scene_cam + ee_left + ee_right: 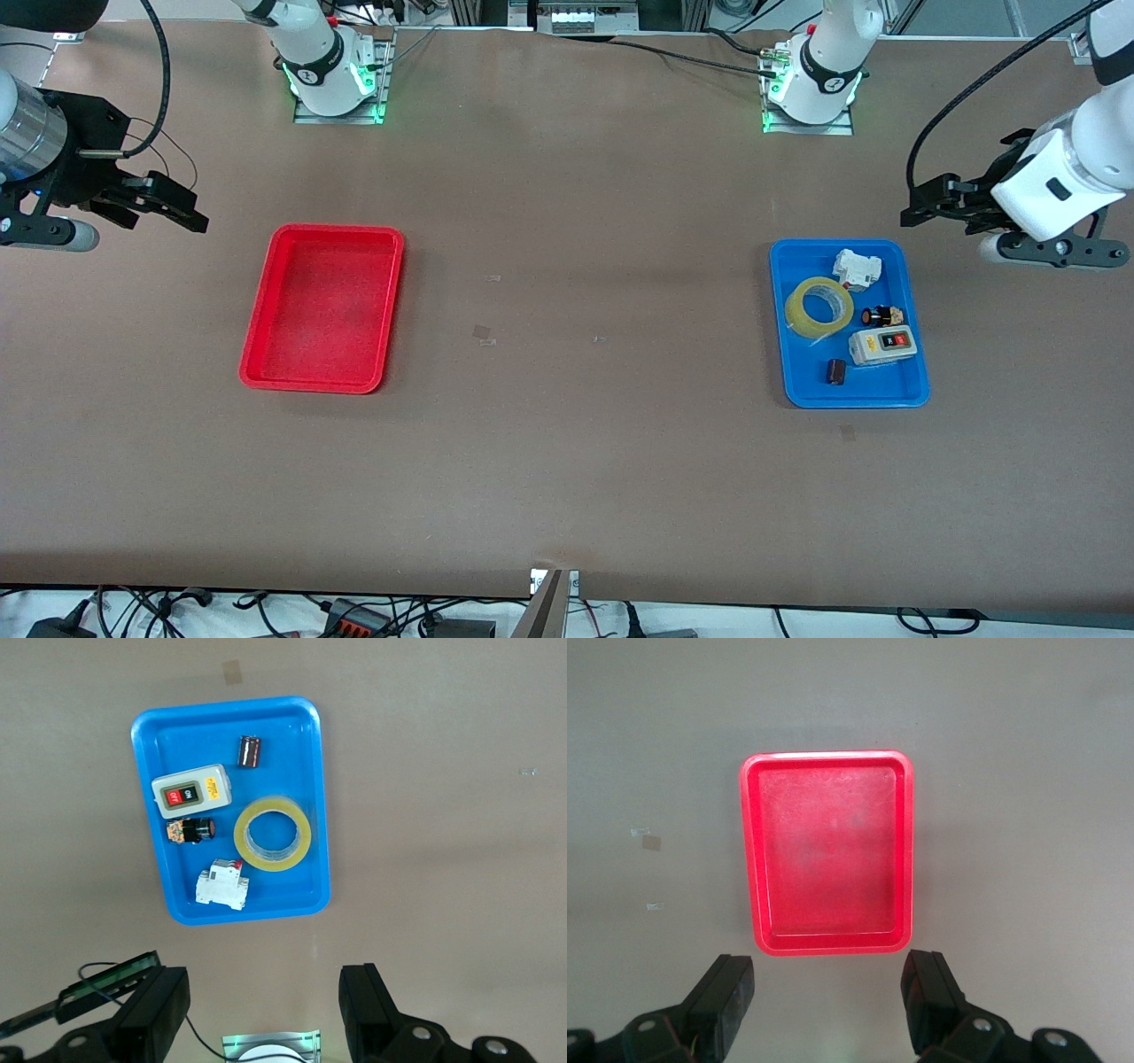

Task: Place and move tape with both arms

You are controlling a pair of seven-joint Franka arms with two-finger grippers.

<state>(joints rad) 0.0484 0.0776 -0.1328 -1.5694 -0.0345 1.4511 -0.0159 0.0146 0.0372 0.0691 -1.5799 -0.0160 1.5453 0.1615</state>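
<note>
The tape (819,307) (272,835), a yellowish translucent ring, lies flat in the blue tray (873,391) (283,734) among small parts. My left gripper (926,204) (261,1005) hangs open over bare table at the left arm's end, beside the blue tray's edge nearest the bases, with nothing between its fingers. My right gripper (164,213) (828,1001) hangs open over bare table at the right arm's end, beside the red tray (335,231) (747,850), which holds nothing. Both grippers are well above the table.
Sharing the blue tray with the tape are a white breaker (858,268) (222,887), a grey switch box (881,345) (190,791), a small black cylindrical part (883,315) (192,829) and a dark little block (835,371) (251,751). Bits of tape mark the table between the trays.
</note>
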